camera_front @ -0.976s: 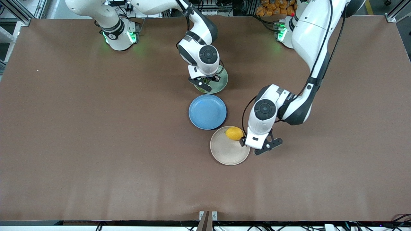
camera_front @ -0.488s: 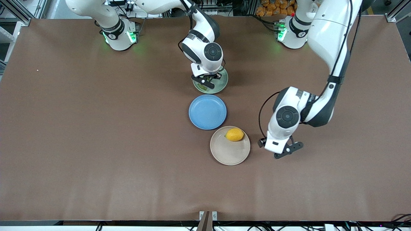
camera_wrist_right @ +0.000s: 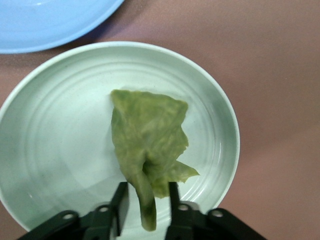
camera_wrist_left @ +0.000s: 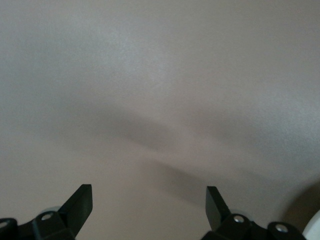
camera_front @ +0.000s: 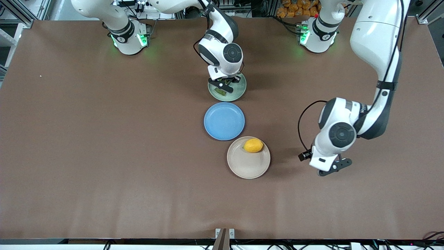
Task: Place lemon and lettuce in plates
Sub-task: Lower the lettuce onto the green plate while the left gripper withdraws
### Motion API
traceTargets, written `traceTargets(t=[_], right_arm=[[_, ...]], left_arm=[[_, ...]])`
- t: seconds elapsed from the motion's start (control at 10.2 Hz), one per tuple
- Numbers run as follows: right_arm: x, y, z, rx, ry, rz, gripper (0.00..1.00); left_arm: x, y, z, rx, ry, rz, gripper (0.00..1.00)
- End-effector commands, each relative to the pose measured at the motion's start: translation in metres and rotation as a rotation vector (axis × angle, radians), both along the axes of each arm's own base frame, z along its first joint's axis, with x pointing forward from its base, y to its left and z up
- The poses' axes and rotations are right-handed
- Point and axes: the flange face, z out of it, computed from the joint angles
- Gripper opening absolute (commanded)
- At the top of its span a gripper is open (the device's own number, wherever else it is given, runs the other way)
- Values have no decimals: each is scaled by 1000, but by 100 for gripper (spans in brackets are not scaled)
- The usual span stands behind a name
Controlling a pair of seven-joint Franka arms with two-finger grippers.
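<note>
lettuce point(camera_wrist_right: 149, 145) flat in mint plate point(camera_wrist_right: 215, 105), stem between slightly parted fingers of right gripper point(camera_wrist_right: 146, 200) | lemon point(camera_front: 253, 145) in beige plate point(camera_front: 242, 166) | left gripper point(camera_wrist_left: 149, 202) wide open, empty, over bare table point(camera_front: 104, 156)

Lemon point(camera_front: 253, 145) on beige plate point(camera_front: 242, 166); lettuce point(camera_wrist_right: 147, 145) on mint plate point(camera_wrist_right: 55, 125)

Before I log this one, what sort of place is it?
Probably a robotics lab bench: two arms stand at a bare brown table, aluminium framing edges it, and cables trail off. The props are few: a lemon, lettuce, plates.
</note>
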Motion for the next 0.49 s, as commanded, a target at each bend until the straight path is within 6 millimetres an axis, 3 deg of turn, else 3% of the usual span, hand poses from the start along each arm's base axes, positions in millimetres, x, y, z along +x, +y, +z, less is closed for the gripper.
traceTargets(t=[0.0, 0.2, 0.39], right_arm=[[6, -8, 28, -50, 9, 0, 100], [26, -22, 45, -49, 11, -1, 100], [56, -39, 72, -27, 17, -1, 100]], left_arm=[[-15, 25, 16, -97, 11, 53, 100], [-38, 39, 14, -129, -38, 69, 100], [-71, 38, 11, -140, -92, 77, 100]])
